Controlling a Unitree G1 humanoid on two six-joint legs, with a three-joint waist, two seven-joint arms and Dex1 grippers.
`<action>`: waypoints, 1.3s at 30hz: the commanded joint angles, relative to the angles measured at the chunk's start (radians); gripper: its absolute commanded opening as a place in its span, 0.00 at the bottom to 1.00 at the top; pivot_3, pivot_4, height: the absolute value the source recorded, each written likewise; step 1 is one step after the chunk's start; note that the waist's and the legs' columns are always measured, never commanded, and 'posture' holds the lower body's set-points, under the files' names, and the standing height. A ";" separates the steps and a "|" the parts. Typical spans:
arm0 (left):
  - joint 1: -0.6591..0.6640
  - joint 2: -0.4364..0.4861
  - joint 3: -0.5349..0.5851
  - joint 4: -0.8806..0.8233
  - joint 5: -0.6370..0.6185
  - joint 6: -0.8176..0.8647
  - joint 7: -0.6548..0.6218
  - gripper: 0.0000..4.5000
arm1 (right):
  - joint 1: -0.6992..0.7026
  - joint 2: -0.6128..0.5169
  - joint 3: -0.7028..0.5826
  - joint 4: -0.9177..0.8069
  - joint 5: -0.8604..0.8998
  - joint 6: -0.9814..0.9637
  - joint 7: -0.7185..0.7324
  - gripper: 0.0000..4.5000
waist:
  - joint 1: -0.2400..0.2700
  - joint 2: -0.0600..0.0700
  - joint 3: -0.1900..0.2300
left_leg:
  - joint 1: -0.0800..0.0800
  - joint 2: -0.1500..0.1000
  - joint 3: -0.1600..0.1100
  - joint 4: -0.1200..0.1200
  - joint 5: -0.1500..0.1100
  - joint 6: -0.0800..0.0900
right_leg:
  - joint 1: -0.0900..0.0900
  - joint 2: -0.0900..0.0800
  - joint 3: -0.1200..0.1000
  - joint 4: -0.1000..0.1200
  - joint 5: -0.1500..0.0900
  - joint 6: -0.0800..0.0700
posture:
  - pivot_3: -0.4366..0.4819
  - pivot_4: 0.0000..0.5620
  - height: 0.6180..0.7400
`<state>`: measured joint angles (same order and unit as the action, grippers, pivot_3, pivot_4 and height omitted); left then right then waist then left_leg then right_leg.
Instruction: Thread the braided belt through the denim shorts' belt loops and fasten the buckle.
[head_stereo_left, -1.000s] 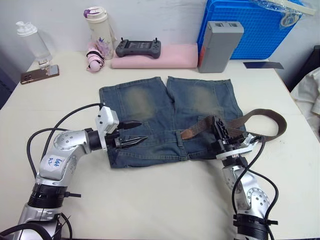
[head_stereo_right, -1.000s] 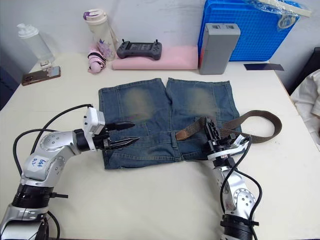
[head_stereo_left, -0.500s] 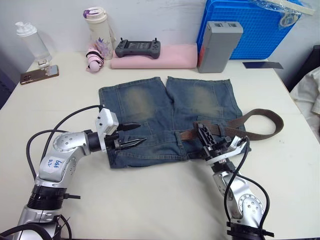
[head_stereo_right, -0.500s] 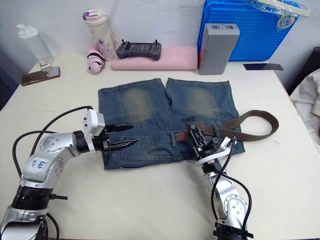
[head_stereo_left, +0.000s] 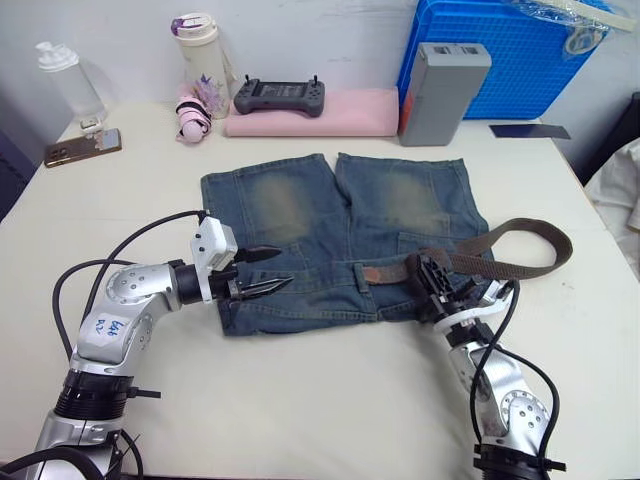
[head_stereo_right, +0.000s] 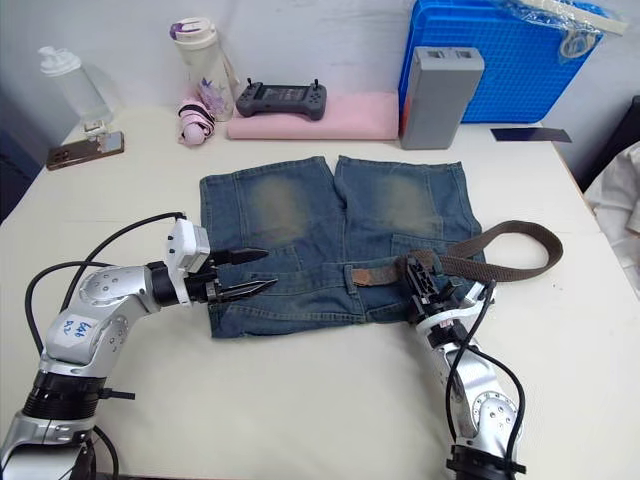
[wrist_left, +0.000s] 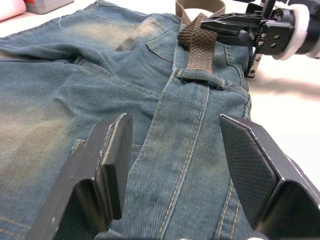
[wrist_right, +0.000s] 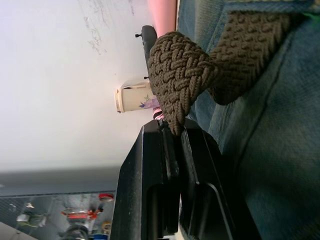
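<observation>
With our right gripper (head_stereo_right: 418, 283) pinching the belt (head_stereo_right: 470, 258) and the left gripper (head_stereo_left: 262, 270) wide open, empty, the belt end may snag short of the next loop (wrist_left: 201, 79).

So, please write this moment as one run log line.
right gripper: shut on braided belt | left gripper: open over denim shorts

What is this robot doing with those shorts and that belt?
It is threading a braided belt through the denim shorts lying flat on the table. The right gripper pinches the belt near the waistband; its tip has passed under one belt loop. The left gripper hovers open over the waistband.
</observation>
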<state>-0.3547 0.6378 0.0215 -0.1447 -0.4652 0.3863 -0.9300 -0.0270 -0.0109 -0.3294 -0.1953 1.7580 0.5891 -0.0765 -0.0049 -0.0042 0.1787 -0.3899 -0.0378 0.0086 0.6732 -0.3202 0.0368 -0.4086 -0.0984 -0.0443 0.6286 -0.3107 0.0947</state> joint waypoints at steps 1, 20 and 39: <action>0.002 0.011 0.019 -0.036 -0.002 -0.002 -0.002 0.67 | 0.017 0.014 0.005 -0.055 0.094 0.007 -0.041 0.00 | -0.003 0.000 0.000 | 0.000 0.000 0.000 0.000 0.000 0.000 | 0.000 0.000 0.000 0.000 0.000 0.000 | 0.48 0.27 0.87; -0.018 0.006 -0.004 -0.042 0.025 -0.039 -0.002 0.67 | -0.009 0.008 0.158 -0.052 0.012 0.041 -0.070 0.00 | -0.005 0.000 0.000 | 0.001 0.000 0.000 -0.004 0.002 -0.001 | -0.001 0.000 0.001 0.000 0.000 0.000 | 0.48 0.27 0.87; -0.133 0.036 -0.121 0.280 0.410 -1.098 -0.060 0.97 | -0.029 0.044 0.212 -0.028 -0.098 0.045 -0.138 0.00 | -0.002 0.000 0.000 | 0.001 -0.001 0.000 -0.007 0.004 -0.002 | -0.002 0.000 0.000 0.000 0.000 -0.001 | 0.48 0.27 0.87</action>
<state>-0.4692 0.6761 -0.1002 0.1148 -0.0667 -0.6369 -1.0049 -0.0666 0.0295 -0.1183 -0.2035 1.6683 0.6297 -0.2082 -0.0073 -0.0042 0.1783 -0.3889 -0.0384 0.0090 0.6667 -0.3159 0.0344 -0.4103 -0.0986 -0.0442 0.6283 -0.3108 0.0937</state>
